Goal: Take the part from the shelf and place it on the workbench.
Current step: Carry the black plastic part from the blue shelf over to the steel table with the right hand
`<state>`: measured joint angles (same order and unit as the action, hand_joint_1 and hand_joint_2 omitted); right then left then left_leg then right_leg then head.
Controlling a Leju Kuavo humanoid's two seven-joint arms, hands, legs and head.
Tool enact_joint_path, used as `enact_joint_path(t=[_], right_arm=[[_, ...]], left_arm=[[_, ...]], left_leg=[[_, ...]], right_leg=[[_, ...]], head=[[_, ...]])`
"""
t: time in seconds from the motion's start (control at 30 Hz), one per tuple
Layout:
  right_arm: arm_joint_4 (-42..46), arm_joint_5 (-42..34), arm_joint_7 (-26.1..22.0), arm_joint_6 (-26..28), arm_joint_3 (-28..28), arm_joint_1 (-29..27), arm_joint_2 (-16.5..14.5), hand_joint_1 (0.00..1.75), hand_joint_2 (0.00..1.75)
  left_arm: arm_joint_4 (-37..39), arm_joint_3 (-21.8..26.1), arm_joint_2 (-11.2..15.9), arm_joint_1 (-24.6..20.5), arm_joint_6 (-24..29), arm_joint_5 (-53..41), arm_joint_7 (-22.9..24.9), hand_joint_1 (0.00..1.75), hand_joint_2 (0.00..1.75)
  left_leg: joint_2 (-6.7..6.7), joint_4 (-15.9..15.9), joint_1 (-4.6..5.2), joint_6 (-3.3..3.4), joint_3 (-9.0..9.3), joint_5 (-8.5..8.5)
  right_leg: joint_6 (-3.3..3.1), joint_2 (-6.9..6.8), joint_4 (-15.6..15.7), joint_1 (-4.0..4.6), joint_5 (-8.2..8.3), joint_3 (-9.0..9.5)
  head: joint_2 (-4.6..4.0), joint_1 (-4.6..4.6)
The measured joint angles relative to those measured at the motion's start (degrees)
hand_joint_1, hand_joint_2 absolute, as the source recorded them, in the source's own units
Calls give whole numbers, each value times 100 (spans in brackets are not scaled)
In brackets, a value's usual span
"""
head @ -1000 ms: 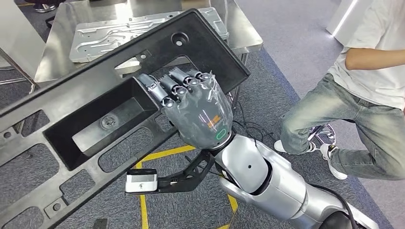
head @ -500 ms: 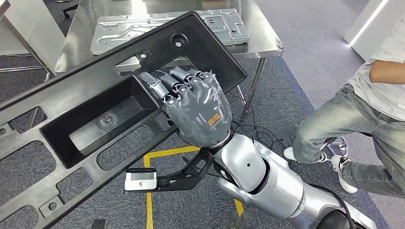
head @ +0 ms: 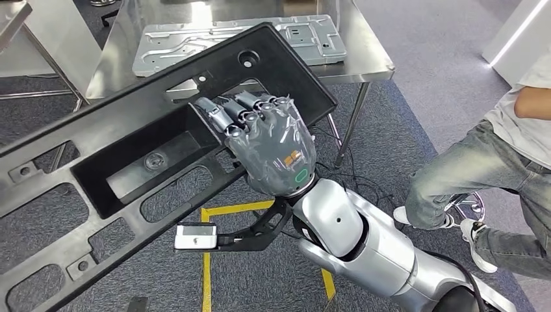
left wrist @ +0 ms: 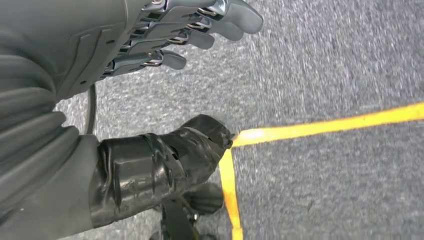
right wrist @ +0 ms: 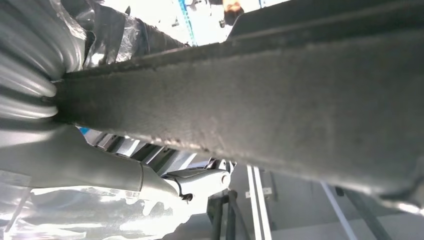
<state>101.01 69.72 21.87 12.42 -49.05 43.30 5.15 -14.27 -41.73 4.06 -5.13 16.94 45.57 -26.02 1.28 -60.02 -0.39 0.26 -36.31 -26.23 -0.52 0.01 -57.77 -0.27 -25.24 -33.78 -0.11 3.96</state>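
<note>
The part [head: 130,162] is a long black plastic panel — flat, with a deep rectangular recess near its middle, several oblong cut-outs and a round hole near its far end. It is off the table [head: 364,55], tilted, its far end reaching over the table's near edge — the right hand [head: 273,149] grips its inner rim.

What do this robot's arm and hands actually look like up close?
The right arm is glossy silver with black joints. The right hand has a dark grey shell under clear film, an orange mark, a green ring and metallic fingers. The left hand is grey and ribbed, its thumb wrapped in black tape.
</note>
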Motion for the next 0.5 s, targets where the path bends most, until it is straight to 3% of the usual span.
enact_joint_path(t=[0.1, 0.17, 0.2, 0.23, 0.27, 0.33, 0.5], right_arm=[[-3, -6, 13, -4, 0, 16, 1, 175, 175], [-13, -8, 15, -5, 0, 9, 1, 175, 175], [-18, -8, 15, -6, 0, 7, 1, 175, 175], [-22, -8, 16, -7, 0, 7, 1, 175, 175], [-24, -8, 16, -7, 0, 8, 1, 175, 175], [-26, -8, 16, -7, 0, 17, 1, 175, 175], [-29, -8, 18, -13, 0, 30, 2, 175, 175]], left_arm=[[-3, -18, 2, -6, 2, -22, -2, 0, 175], [-3, -22, 4, 2, 2, -26, -1, 0, 175], [-3, -23, 8, 7, 2, -26, -1, 0, 175], [-3, -24, 12, 8, 3, -26, -1, 0, 175], [-3, -24, 16, 4, 3, -26, -1, 0, 175], [-3, -28, 15, -14, 3, -26, -1, 0, 175], [-3, -45, 11, -7, 2, -26, 7, 0, 175]], left_leg=[[-41, -910, -39, -88, -416, -469], [-60, -1393, -68, -136, -661, -595], [-72, -1342, -81, -152, -645, -503], [-87, -1077, -94, -163, -521, -328], [-106, -679, -104, -173, -334, -135], [-120, -68, -92, -146, -29, 65], [-91, 70, -74, 60, 45, 49]], right_leg=[[-44, -28, 44, -29, 23, 38], [-41, -34, 37, -31, 17, 35], [-32, -35, 28, -35, 10, 36], [-14, -34, 13, -44, -3, 39], [14, -35, -12, -52, -24, 40], [85, -34, -74, -39, -71, 20], [214, -33, -186, -27, -172, -27]], head=[[0, 27], [0, 25], [0, 26], [0, 25], [0, 25], [0, 29], [0, 20]])
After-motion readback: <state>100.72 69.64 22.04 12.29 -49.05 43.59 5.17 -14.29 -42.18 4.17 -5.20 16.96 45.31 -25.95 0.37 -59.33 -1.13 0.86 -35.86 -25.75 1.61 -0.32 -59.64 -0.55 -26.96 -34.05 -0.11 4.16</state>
